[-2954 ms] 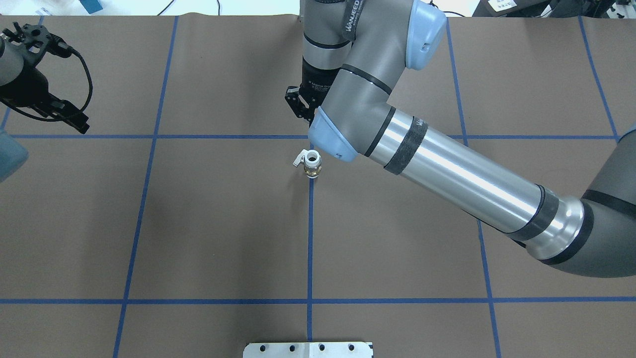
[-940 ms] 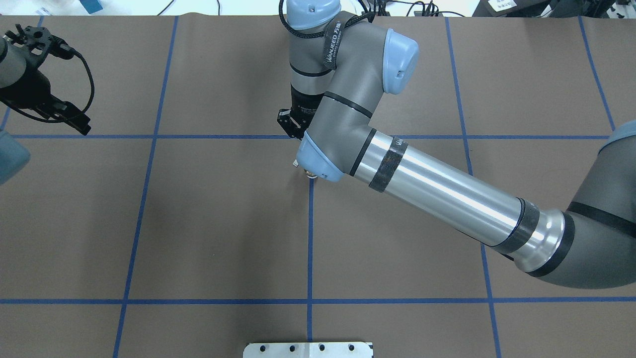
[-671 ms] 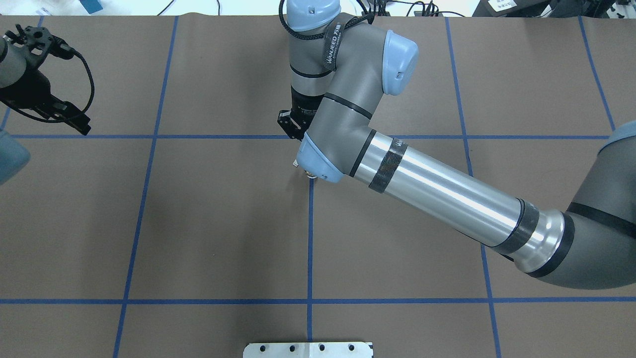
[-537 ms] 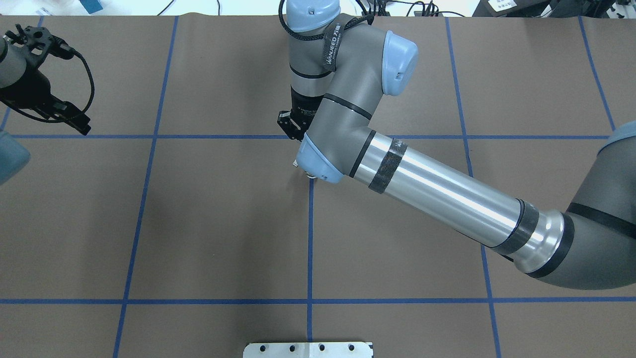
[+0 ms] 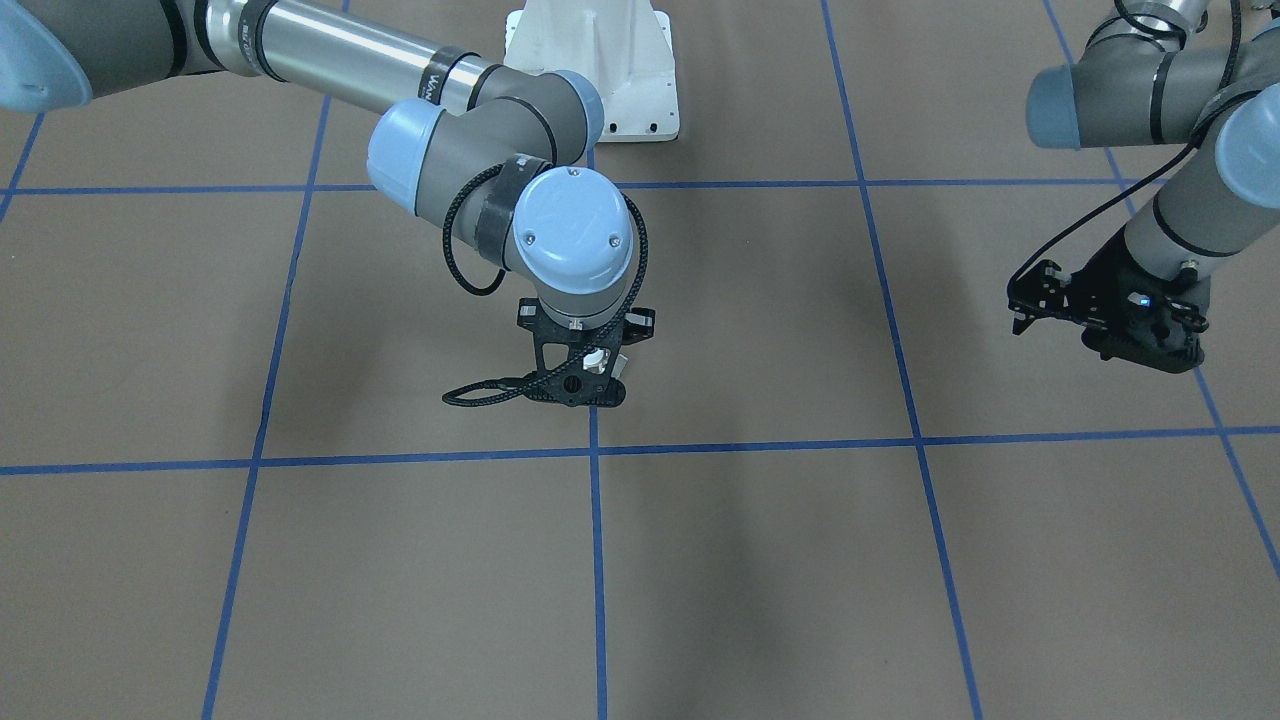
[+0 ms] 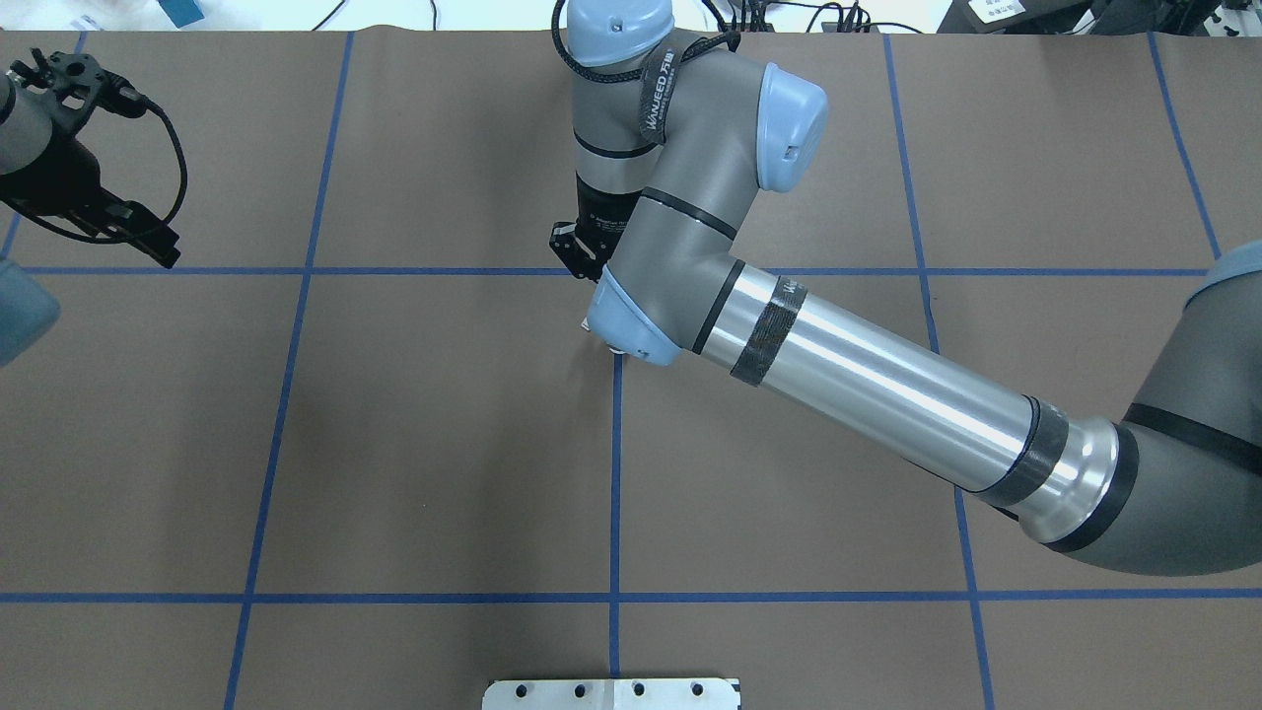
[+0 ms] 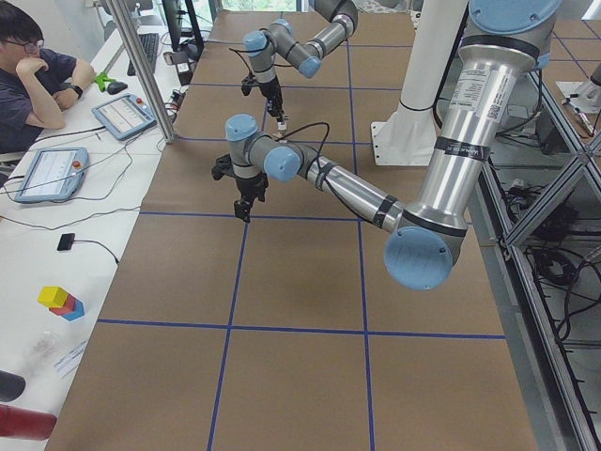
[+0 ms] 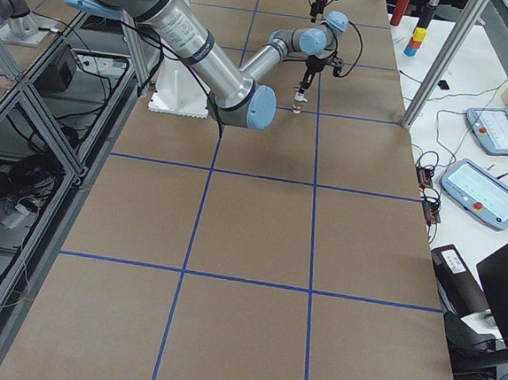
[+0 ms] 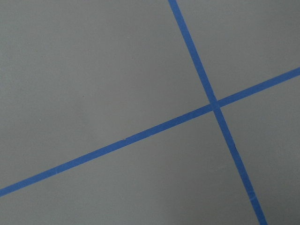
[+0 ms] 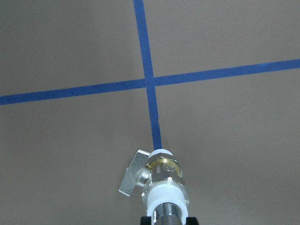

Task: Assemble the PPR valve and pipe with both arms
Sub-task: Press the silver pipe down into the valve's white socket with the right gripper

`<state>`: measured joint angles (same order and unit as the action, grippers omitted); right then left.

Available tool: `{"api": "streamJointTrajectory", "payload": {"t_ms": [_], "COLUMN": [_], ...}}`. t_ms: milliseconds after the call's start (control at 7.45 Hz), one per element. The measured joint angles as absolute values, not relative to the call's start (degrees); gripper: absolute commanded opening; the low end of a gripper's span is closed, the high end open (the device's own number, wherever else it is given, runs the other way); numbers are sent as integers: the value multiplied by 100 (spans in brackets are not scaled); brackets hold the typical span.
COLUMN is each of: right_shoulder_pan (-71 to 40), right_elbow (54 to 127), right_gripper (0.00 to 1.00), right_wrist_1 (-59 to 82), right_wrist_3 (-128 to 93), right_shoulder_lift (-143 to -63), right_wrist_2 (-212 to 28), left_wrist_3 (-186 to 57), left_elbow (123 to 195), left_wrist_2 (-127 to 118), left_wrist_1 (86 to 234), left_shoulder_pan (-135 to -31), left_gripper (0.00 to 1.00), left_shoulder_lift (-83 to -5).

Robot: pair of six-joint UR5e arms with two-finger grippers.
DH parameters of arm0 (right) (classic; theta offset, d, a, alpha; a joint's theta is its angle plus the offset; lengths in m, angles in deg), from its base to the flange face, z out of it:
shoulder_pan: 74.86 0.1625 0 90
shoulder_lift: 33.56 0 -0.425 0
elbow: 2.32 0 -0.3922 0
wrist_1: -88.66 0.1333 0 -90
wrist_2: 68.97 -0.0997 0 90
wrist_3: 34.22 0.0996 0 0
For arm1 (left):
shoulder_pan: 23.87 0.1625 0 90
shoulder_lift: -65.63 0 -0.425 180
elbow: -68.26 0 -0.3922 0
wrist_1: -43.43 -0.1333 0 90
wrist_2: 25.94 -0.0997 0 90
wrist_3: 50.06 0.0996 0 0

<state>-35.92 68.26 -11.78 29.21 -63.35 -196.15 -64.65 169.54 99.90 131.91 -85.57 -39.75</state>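
The PPR valve (image 10: 161, 176) stands upright on the brown table mat, on a blue tape line, with white end collars, a brass middle and a pale side handle. The silvery pipe (image 10: 166, 216) sits end-on in the valve's top collar. My right gripper (image 5: 583, 378) is straight above the valve, its black fingers on either side of the pipe and shut on it. In the overhead view the right arm's blue cap hides nearly all of the valve. My left gripper (image 5: 1040, 300) hovers empty far off to the side; it is wide open.
The brown mat (image 6: 434, 444) carries a grid of blue tape lines. The white pedestal base (image 5: 592, 70) stands on the near side of the valve. The long right forearm (image 6: 887, 404) spans the table's right half. An operator (image 7: 38, 70) and tablets sit beyond the table's far edge.
Since three seconds ago my right arm has shifted over the valve and now covers it from above. In the last second it has barely moved. The left arm is still.
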Motion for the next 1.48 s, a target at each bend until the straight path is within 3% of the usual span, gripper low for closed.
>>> {"api": "streamJointTrajectory", "payload": {"t_ms": [1477], "right_shoulder_pan": [-3641], "right_elbow": [6785], "right_gripper": [0], "right_wrist_1": [-895], "right_wrist_3": [2927], "right_shoulder_lift": [-6449], "right_wrist_2": [-19613], "left_wrist_3": [-6465], "left_elbow": [16951], "left_wrist_2": [9981], "left_wrist_1": [13186], "left_shoulder_pan": [-8551], "left_gripper": [100], "left_shoulder_lift": [-3975]}}
